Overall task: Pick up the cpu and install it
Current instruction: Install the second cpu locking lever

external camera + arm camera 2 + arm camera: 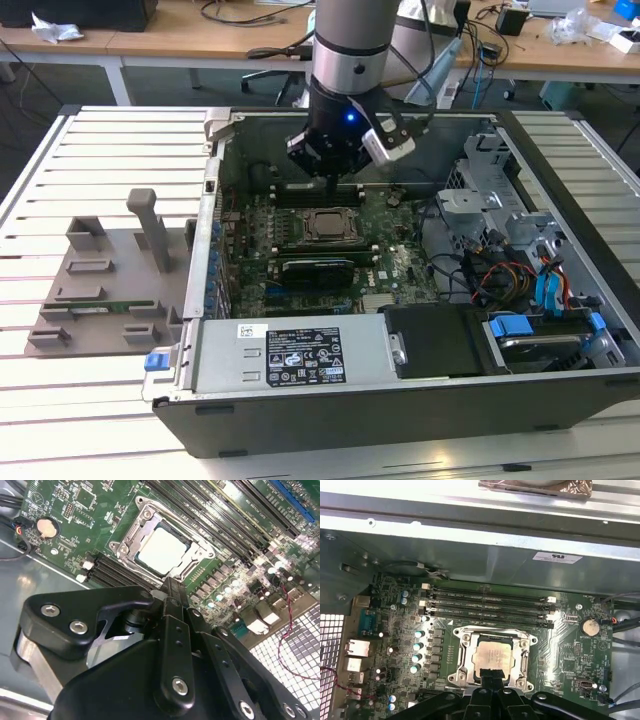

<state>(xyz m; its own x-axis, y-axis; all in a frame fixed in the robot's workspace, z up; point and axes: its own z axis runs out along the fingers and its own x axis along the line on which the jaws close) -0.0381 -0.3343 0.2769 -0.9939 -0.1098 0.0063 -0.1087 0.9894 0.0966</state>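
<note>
second wrist view puts the cpu (pixel 163 551) flat inside the socket frame (pixel 141 517) on the motherboard (pixel 75 500), its pale metal top level with the frame's edges as far as i can judge. the gripper (pixel 172 587) hangs just above the near edge of the socket, its fingers (pixel 173 610) drawn together into one narrow black blade with nothing between them.

the risk, as i read it: the chip may look seated yet sit slightly off its keys, and any downward press from those closed tips could bend the contacts beneath or scratch the lid. a sideways drift could catch the socket frame or its latch lugs.

in the first wrist view the cpu (pixel 493 659) shows the same way, with four memory slots (pixel 487 606) just beyond the socket, a row of capacitors (pixel 418 647) to one side and a coin cell (pixel 590 626) to the other.

in the exterior view the gripper (pixel 335 185) stands inside the open computer case (pixel 400 410) on the slatted bench (pixel 90 160), over the socket (pixel 327 224); the case walls, the drive cage (pixel 480 170) on the exterior view's right and loose cables (pixel 490 275) crowd any exit path. a grey fixture tray (pixel 100 290) lies outside on the exterior view's left.
</note>
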